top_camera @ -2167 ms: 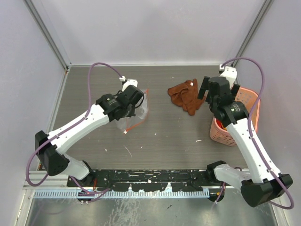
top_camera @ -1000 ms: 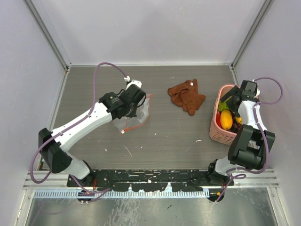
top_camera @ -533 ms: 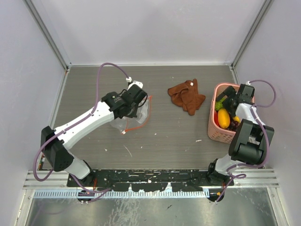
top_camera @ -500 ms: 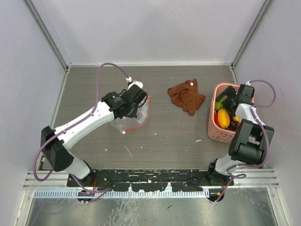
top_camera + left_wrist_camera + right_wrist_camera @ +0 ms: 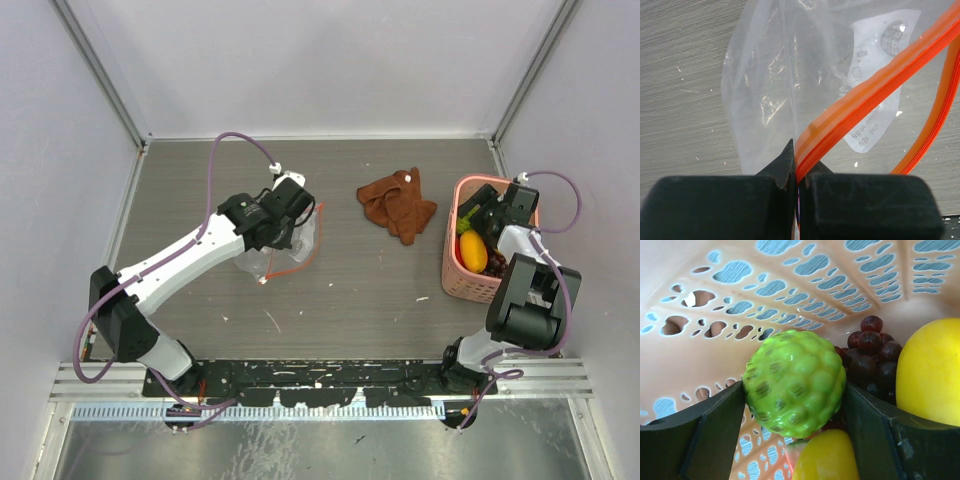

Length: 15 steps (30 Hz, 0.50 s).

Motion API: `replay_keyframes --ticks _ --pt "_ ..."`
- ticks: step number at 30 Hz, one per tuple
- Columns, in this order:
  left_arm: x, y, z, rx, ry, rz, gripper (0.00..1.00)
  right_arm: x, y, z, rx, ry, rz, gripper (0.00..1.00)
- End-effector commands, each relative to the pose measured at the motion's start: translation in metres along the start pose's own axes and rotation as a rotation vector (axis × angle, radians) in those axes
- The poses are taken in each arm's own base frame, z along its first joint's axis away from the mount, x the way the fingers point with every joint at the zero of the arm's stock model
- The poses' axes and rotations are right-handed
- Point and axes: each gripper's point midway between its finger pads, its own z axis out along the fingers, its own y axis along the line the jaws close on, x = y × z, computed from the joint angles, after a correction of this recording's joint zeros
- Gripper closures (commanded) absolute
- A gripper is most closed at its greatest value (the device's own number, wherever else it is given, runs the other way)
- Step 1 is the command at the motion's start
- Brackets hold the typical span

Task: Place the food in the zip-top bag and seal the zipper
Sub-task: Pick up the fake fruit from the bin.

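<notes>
The clear zip-top bag (image 5: 283, 248) is held up over the table left of centre, and it also shows in the left wrist view (image 5: 765, 100). My left gripper (image 5: 288, 208) is shut on its orange-red zipper (image 5: 875, 85), pinching the strip between the fingertips (image 5: 799, 172). My right gripper (image 5: 480, 216) is down inside the pink basket (image 5: 452, 278). Its fingers (image 5: 710, 435) press both sides of the bumpy lime-green ball (image 5: 795, 382). The dark purple grape bunch (image 5: 870, 357) and a yellow-orange fruit (image 5: 932, 372) lie beside it, and another yellow piece (image 5: 827, 457) lies below. The red-pink slice is mostly hidden.
A crumpled brown cloth (image 5: 398, 205) lies between the bag and the basket. The basket's lattice wall (image 5: 740, 300) curves close around my right gripper. The basket stands against the right wall of the enclosure.
My right arm has swung from above the cloth to the basket and come down around the lime-green ball. My left gripper has shifted slightly while still holding the zipper.
</notes>
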Motion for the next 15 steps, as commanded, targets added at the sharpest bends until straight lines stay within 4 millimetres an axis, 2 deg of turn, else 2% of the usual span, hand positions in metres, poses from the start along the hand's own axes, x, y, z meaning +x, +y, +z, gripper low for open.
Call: replay_keyframes --ticks 1,6,15 --pt "-0.019 0.004 -0.013 0.001 -0.054 -0.020 1.00 -0.029 0.019 -0.022 -0.045 -0.121 -0.056 0.45" --pt "-0.021 0.010 -0.019 -0.012 -0.072 -0.022 1.00 -0.037 0.021 -0.043 -0.034 -0.188 -0.068 0.53" --pt "-0.031 0.017 -0.031 0.007 -0.134 -0.018 1.00 -0.044 0.027 -0.079 -0.002 -0.283 -0.068 0.61"
